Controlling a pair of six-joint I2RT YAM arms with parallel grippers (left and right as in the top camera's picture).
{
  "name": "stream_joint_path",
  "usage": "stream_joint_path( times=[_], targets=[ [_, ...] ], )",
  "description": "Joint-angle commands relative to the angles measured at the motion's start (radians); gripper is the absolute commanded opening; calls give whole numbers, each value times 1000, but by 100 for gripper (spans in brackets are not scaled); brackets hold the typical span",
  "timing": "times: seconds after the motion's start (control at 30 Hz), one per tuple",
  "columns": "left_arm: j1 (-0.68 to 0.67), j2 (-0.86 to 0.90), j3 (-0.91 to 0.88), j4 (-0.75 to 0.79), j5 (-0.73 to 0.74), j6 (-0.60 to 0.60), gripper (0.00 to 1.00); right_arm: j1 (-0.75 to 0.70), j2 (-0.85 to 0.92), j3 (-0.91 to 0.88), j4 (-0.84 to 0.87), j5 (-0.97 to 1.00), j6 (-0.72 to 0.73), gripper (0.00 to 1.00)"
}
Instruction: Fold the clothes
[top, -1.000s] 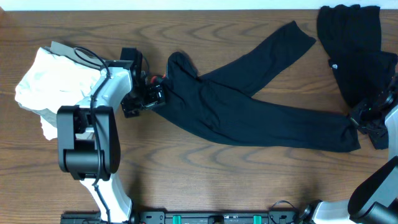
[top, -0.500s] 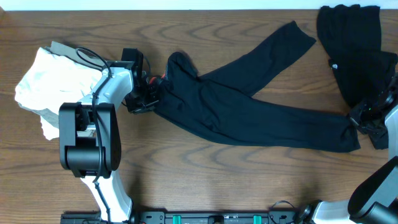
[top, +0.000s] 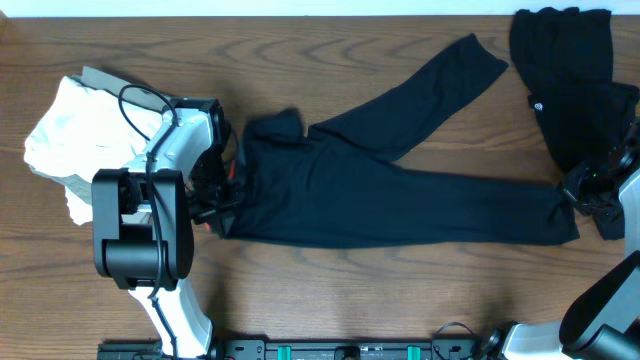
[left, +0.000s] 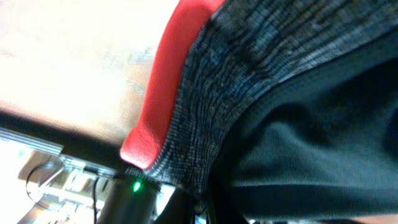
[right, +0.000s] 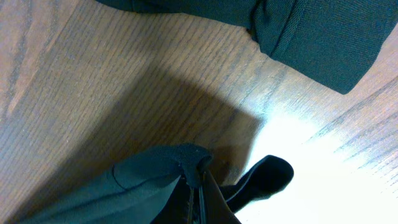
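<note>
Long dark navy leggings (top: 400, 205) lie stretched across the table, one leg angled up to the back (top: 450, 75). Their waist end is at the left, where my left gripper (top: 222, 195) is shut on it. The left wrist view is filled by the grey-and-red waistband (left: 205, 93), pinched at the bottom by that gripper (left: 199, 208). At the far right my right gripper (top: 582, 192) is shut on the cuff of the lower leg; in the right wrist view the dark fabric (right: 155, 171) bunches at the closed gripper (right: 199, 183). Another black garment (top: 565, 80) with a small logo lies at the back right.
A crumpled white cloth pile (top: 80, 135) sits at the left, just behind the left arm. The black garment's hem (right: 311, 31) shows at the top of the right wrist view. The table's back edge (top: 300, 12) runs along the top; bare wood (top: 380, 290) lies in front of the leggings.
My left gripper has shut on the waistband and dragged it toward the front, flattening the leggings' upper part. The right gripper has stayed put on the cuff.
</note>
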Motion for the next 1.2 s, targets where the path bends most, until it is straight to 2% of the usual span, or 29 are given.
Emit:
stream_joint_path(
  times=[0.0, 0.33, 0.77, 0.8, 0.87, 1.17],
  targets=[
    [-2, -20, -5, -31, -35, -16, 6, 5, 2, 13, 0, 2, -12, 1],
    [-2, -20, -6, -123, -35, -16, 7, 5, 2, 13, -2, 2, -13, 1],
    [-2, -20, -6, -123, -35, -11, 9, 4, 2, 13, 1, 37, -12, 1],
    [-2, -20, -6, -124, -34, -11, 13, 4, 2, 13, 3, 37, -12, 1],
    [-2, -20, -6, -128, -34, -6, 31, 4, 2, 13, 14, 39, -12, 1],
    [-2, -20, -6, -147, -34, 6, 31, 2, 2, 13, 39, 79, -5, 1]
  ],
)
